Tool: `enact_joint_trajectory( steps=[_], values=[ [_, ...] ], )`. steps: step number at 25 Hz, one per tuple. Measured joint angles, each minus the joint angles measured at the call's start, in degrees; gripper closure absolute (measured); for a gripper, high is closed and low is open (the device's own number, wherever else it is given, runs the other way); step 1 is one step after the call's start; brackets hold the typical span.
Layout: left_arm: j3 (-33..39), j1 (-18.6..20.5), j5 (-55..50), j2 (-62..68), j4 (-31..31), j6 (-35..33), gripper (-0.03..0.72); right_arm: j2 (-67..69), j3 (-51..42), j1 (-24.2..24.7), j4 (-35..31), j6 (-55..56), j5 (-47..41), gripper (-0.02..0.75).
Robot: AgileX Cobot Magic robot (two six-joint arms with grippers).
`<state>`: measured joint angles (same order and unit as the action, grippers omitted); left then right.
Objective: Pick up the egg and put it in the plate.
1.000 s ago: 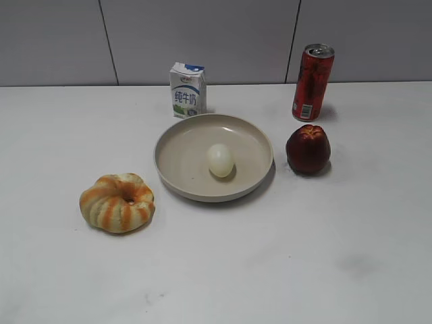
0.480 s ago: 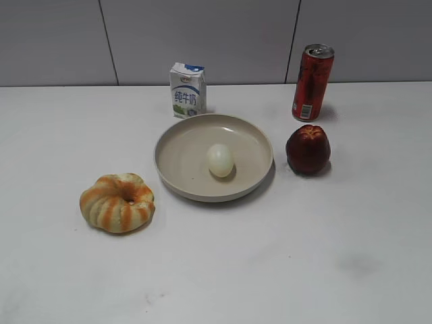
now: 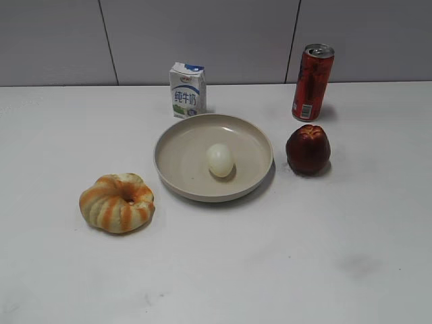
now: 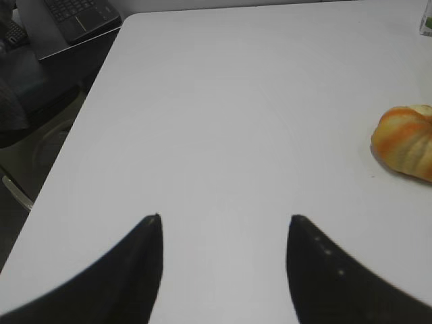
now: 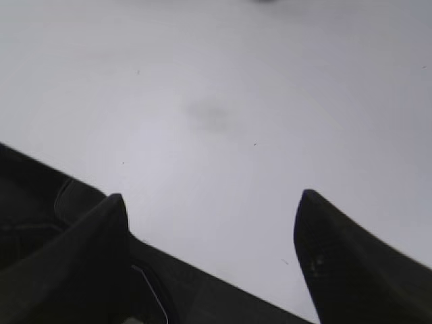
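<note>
The pale cream egg (image 3: 220,160) lies inside the beige plate (image 3: 177,145), near its middle, in the exterior view. Neither arm shows in the exterior view. My left gripper (image 4: 225,217) is open and empty over bare white table, with the orange-striped bread (image 4: 407,141) off to its right. My right gripper (image 5: 212,196) is open and empty over the table's near edge. The egg and plate do not show in either wrist view.
An orange-striped ring bread (image 3: 117,202) sits left of the plate. A dark red fruit (image 3: 308,148) sits to its right, a red can (image 3: 312,82) behind that, a milk carton (image 3: 187,90) behind the plate. A laptop (image 4: 74,13) lies beyond the table's left edge.
</note>
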<state>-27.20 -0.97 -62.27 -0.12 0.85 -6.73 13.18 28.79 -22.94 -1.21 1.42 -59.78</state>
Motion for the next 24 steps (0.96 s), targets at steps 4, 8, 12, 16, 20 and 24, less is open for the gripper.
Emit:
enact_joint_trajectory(
  steps=[4,8,12,16,20,24],
  values=[
    [0.00,0.00,0.00,0.00,0.00,0.00,0.242,-7.03,-0.02,9.35,0.00,-0.06,-0.02,0.165],
    [0.00,0.00,0.00,0.00,0.00,0.00,0.242,-12.78,-0.12,17.52,0.00,-0.06,-0.12,0.165],
    [0.00,0.04,0.00,0.00,0.06,0.00,0.242,-13.50,-0.12,19.20,-0.05,-0.06,-0.20,0.165],
    [0.00,0.04,0.00,0.00,0.01,0.00,0.242,-13.56,-0.12,19.20,-0.12,-0.06,-0.20,0.165],
    [0.00,0.04,0.00,0.00,0.01,0.00,0.242,-13.56,-0.12,19.20,-0.13,-0.06,-0.20,0.165],
    [0.00,0.04,0.00,0.00,0.01,0.00,0.242,-13.56,-0.12,19.20,-0.18,-0.06,-0.20,0.165]
  ],
)
